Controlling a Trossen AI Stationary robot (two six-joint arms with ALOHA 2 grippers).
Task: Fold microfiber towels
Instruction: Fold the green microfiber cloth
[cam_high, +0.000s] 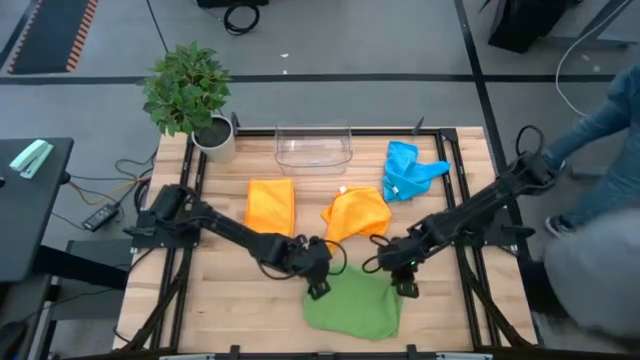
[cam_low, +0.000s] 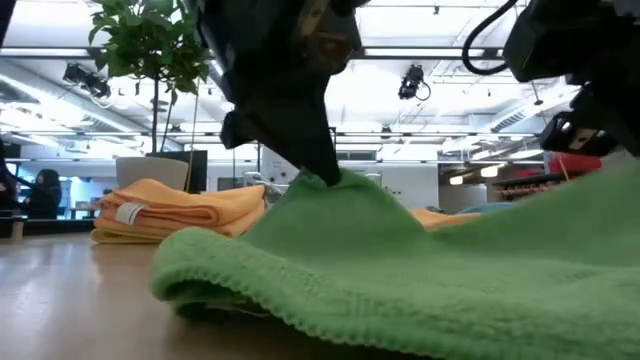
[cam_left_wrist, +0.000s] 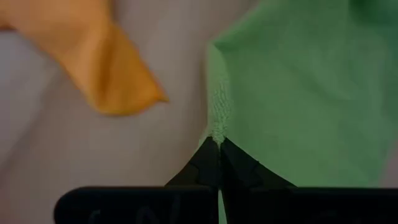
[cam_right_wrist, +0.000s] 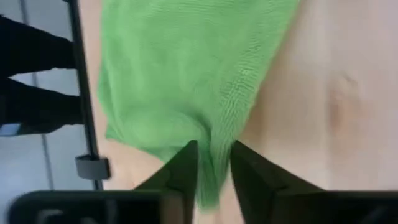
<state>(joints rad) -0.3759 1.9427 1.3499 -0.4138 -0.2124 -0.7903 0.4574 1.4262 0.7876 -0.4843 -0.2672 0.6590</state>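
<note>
A green microfiber towel (cam_high: 350, 305) lies rumpled near the table's front edge. My left gripper (cam_high: 318, 288) is shut on its far left corner. My right gripper (cam_right_wrist: 213, 155) stands at the towel's far right corner (cam_high: 400, 285), its fingers apart with a strip of the green edge between them. A folded orange towel (cam_high: 270, 205) lies flat behind my left arm. A crumpled orange towel (cam_high: 357, 215) sits mid-table, and a bunched blue towel (cam_high: 408, 172) lies at the back right. My left gripper pinches the green towel's hemmed corner (cam_left_wrist: 217, 127) between its two fingertips, coming slanting down from the table's left and far side. In the low view that corner (cam_low: 325, 180) stands up as a small peak while the towel's right side slopes up toward my right gripper. My right gripper has the towel's edge (cam_right_wrist: 211, 177) between its parted fingers; I cannot tell whether they touch it.
A clear plastic bin (cam_high: 313, 147) stands at the back centre and a potted plant (cam_high: 190, 95) at the back left corner. A person in blue (cam_high: 600, 130) is beside the table's right edge. Bare wood shows left of the green towel.
</note>
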